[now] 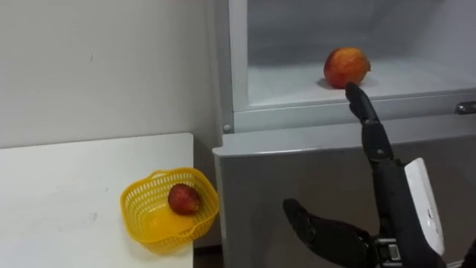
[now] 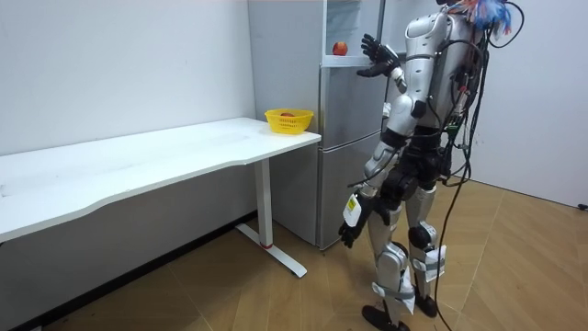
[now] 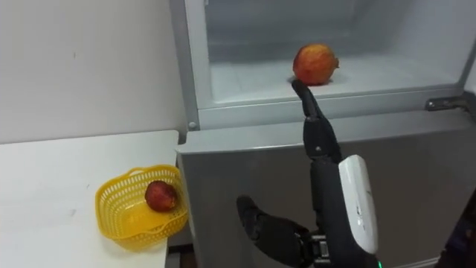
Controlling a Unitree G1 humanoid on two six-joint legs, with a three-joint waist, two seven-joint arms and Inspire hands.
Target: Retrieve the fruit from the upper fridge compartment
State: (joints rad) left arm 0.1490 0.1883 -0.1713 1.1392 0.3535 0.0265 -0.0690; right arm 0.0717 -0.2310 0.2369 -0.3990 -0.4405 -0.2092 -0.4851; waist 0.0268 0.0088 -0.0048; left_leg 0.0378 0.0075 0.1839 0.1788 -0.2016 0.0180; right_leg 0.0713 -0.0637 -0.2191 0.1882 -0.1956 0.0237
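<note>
Reaching for the red fruit [image 1: 346, 67] looks like the step in hand. In the left eye view it sits at about one o'clock, near the front edge of the upper fridge shelf [image 1: 297, 83]. The right robot hand [image 1: 383, 186] rises from five o'clock with its fingers straight and apart, thumb splayed toward nine o'clock, holding nothing, and its fingertips [image 1: 357, 100] lie just under the fruit. At seven o'clock a yellow basket [image 1: 137, 223] stands on the tabletop [image 1: 67, 193] corner with a second red fruit [image 1: 184, 199] inside. In the room view the robot stands facing the open fridge with its right arm raised to shelf height, and a gap shows between hand and fruit. The left robot hand [image 2: 348, 232] hangs by the thigh; its fingers are apart. The right eye view puts the fingertips at the fruit's seven o'clock. To do this well, I judge the hand should pass over the shelf lip, turn its palm to the fruit, and close only once thumb and fingers bracket it, since a poke from straight fingertips could roll it deeper.
</note>
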